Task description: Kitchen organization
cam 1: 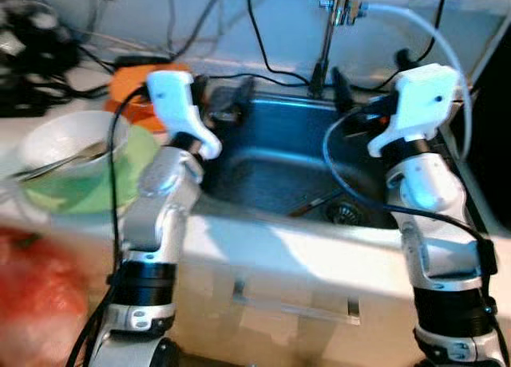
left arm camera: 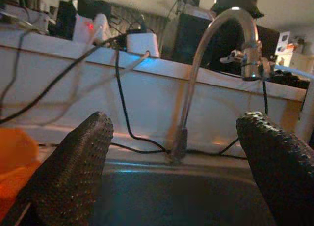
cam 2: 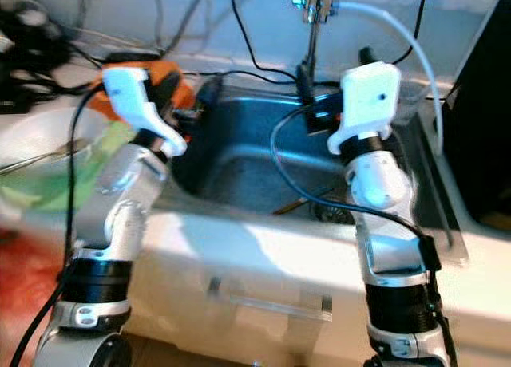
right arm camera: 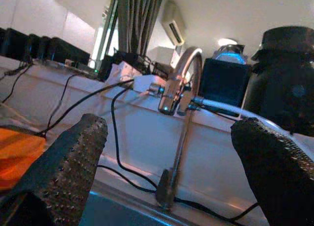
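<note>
Steel sink [cam 1: 263, 155] dead ahead, faucet [cam 1: 329, 32] rising at its back edge, cables strung along the wall. Both arms are up over the basin: left gripper [left arm camera: 181, 172] and right gripper [right arm camera: 167, 172] each spread wide, holding nothing. Down by the drain lies a thin utensil [cam 1: 315, 201], apparently unwashed business. On the left counter sits a white bowl [cam 1: 68, 144] with a spoon in it, beside an orange cloth [cam 1: 132, 88]. Looks like early days, with everything left to sort.

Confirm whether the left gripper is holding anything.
No, the left gripper is open, its fingers spread wide with just the faucet visible between them.
</note>
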`<state>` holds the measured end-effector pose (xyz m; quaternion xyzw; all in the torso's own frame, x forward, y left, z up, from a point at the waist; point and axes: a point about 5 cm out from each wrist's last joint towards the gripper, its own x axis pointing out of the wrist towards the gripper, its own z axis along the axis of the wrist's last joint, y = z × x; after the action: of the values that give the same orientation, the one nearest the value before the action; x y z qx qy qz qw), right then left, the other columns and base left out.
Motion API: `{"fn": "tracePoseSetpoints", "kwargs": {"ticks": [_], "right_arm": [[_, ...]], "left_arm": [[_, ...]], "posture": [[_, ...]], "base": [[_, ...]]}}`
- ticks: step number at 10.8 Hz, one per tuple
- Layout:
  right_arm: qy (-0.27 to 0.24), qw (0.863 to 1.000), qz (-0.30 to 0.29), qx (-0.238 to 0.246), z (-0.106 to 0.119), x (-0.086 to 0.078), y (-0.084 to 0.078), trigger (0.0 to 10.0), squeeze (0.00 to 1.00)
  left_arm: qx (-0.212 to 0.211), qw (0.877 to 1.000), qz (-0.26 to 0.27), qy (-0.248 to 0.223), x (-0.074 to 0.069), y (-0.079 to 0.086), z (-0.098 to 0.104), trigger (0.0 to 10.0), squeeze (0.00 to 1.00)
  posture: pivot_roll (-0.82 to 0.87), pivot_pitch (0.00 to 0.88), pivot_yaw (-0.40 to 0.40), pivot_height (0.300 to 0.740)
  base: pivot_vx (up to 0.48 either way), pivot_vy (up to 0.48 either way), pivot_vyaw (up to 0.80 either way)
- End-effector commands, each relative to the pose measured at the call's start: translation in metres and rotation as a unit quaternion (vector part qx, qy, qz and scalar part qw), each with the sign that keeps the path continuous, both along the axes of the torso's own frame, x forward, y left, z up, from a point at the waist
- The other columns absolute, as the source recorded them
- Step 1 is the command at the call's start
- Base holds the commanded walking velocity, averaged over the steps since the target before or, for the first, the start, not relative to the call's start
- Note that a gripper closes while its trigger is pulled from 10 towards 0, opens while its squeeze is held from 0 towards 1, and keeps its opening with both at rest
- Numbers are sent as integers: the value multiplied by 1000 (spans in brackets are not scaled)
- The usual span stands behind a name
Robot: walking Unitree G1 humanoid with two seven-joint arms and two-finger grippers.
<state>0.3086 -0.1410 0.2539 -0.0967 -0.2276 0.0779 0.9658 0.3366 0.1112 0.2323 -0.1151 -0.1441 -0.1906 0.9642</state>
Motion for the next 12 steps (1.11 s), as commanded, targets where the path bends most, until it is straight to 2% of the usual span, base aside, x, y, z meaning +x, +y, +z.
{"fn": "tracePoseSetpoints", "kwargs": {"ticks": [1,6,9,12], "right_arm": [[-3,1000,-3,0,2,-1,-2,10000,0],[6,1000,-9,8,0,1,-5,10000,0],[8,1000,-5,5,-2,1,-4,10000,0],[10,1000,-6,6,-2,1,-5,10000,0]], "left_arm": [[0,1000,-15,-4,-1,-5,4,10000,0],[4,1000,-9,3,0,-3,1,10000,0],[4,1000,1,5,1,-1,1,10000,0],[1,1000,7,4,2,2,1,10000,0]], "posture": [[25,2,14,740],[25,1,14,740],[25,0,11,740],[26,1,12,740]], "base": [[0,0,0],[0,0,-680],[90,0,0],[97,210,0]]}}
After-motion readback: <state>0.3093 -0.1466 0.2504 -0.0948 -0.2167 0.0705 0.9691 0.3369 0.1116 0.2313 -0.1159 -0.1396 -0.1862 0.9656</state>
